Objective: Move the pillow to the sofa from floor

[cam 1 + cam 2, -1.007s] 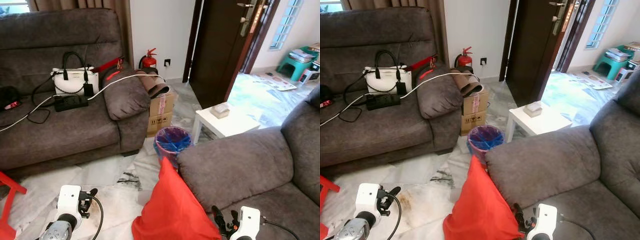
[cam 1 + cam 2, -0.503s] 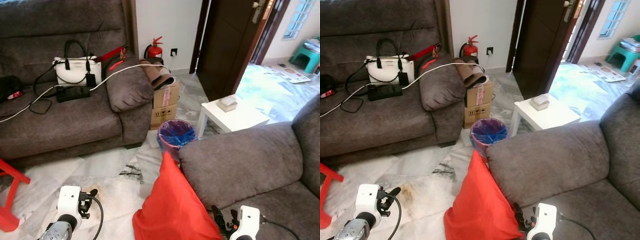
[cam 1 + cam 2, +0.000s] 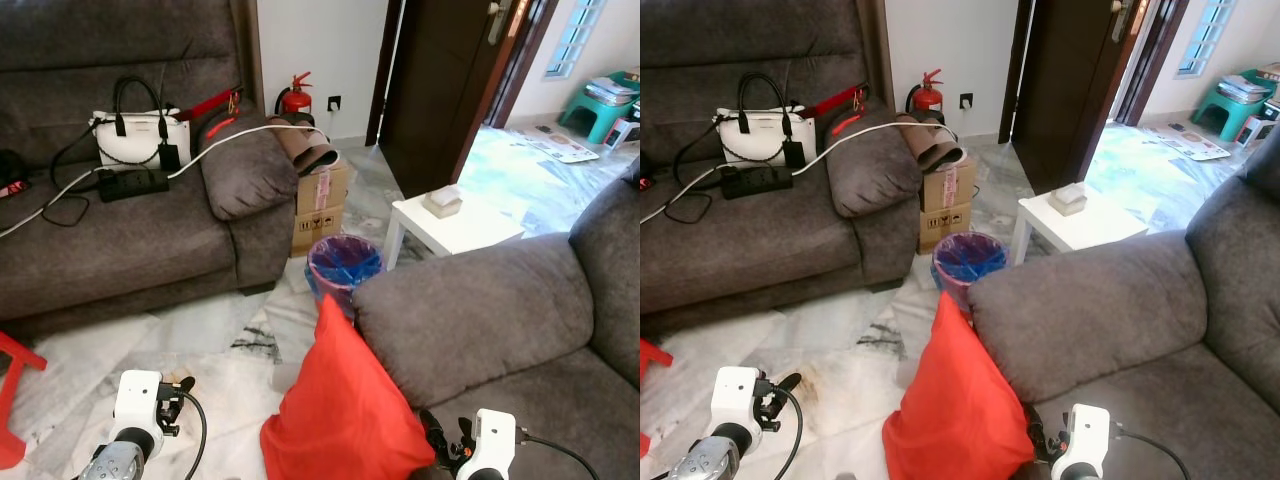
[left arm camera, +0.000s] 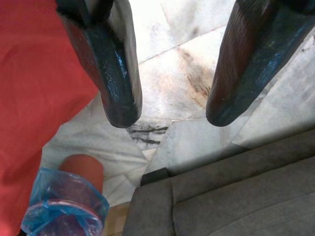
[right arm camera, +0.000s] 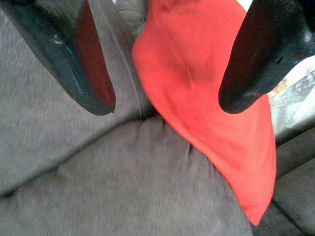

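Approach step: red pillow [image 3: 340, 420] leans on the floor [image 3: 215, 335] against the near sofa [image 3: 500, 320]; both end effectors, left [image 4: 167, 110] and right [image 5: 165, 96], apart and empty; next, a grasp of the pillow

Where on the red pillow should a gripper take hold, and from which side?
Probably the pillow's upper corner, pinched across its thin edge. It stands on edge on the floor, leaning against the sofa arm, corner up and free. The right gripper is open beside it over the sofa seat, so coming from the right side seems shortest; the left gripper, also open, could steady the floor side.
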Controlling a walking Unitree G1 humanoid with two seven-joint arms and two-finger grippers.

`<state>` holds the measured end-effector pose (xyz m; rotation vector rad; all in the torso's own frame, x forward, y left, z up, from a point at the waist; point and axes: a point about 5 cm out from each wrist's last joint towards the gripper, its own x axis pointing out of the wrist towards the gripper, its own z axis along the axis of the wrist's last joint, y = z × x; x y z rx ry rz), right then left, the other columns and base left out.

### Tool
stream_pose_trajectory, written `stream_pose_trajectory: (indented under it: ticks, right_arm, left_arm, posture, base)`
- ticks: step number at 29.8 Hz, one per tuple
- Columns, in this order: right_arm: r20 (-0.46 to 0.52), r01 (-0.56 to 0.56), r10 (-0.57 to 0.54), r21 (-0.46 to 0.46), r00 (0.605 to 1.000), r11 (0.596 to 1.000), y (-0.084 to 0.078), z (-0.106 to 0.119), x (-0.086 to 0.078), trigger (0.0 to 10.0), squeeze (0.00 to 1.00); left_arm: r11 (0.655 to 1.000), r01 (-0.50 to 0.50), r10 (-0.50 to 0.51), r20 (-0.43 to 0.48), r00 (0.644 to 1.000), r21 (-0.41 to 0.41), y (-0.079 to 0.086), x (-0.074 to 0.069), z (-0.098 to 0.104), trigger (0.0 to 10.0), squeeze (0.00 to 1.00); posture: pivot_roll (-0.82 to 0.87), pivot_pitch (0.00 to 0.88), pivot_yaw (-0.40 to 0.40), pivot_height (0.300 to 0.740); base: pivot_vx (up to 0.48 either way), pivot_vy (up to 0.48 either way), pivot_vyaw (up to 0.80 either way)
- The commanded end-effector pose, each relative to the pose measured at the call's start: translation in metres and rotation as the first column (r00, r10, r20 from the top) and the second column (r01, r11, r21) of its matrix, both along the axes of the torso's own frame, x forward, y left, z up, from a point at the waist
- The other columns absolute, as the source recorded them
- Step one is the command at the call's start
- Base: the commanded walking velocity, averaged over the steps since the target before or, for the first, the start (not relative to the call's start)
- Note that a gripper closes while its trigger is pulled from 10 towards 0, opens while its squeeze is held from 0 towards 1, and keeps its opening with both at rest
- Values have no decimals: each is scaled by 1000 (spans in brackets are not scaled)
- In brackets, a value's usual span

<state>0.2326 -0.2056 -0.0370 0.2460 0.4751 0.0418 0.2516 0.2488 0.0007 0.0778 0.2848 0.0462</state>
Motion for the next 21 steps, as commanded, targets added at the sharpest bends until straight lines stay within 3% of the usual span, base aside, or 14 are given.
stream_pose_trajectory:
  ticks: [1, 21]
  right_arm:
    - [-15, 6, -6, 5, 1000, 1000, 1, -3, -3, 10000, 0]
    - [-7, -11, 11, 39, 1000, 999, 4, -2, -1, 10000, 0]
  left_arm:
    - [1000, -6, 5, -15, 1000, -2, 1, -2, -2, 10000, 0]
    - [1000, -26, 26, -11, 1000, -5, 2, -3, -2, 10000, 0]
  posture:
    - [97, 77, -33, 625]
    - [101, 77, -38, 625]
  base:
    - [0, 0, 0]
    - [0, 0, 0]
